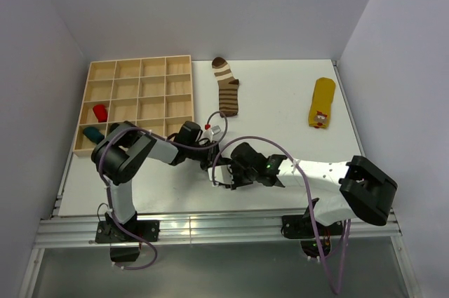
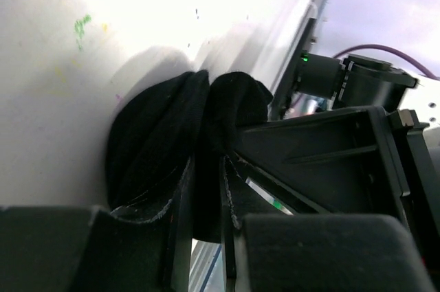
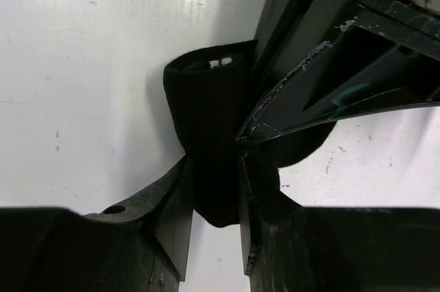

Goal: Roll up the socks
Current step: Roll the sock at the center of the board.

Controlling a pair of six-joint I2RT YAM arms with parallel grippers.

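2 grips on black sock (image 3: 206,113), L fingers (image 2: 137,254) & R fingers (image 3: 144,233) clamped, nr table (image 1: 280,112) front edge, room beyond

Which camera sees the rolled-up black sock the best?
The right wrist view: the rolled black fabric sock fills the middle, pinched between the right fingers. The left wrist view shows only bunched black folds; in the top view the arms hide it.

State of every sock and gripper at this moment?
left gripper: shut on black sock
right gripper: shut on black sock
black sock: bunched into a roll, on the table
brown striped sock: flat, unrolled
yellow sock: flat, unrolled
red roll: in wooden tray
teal roll: in wooden tray
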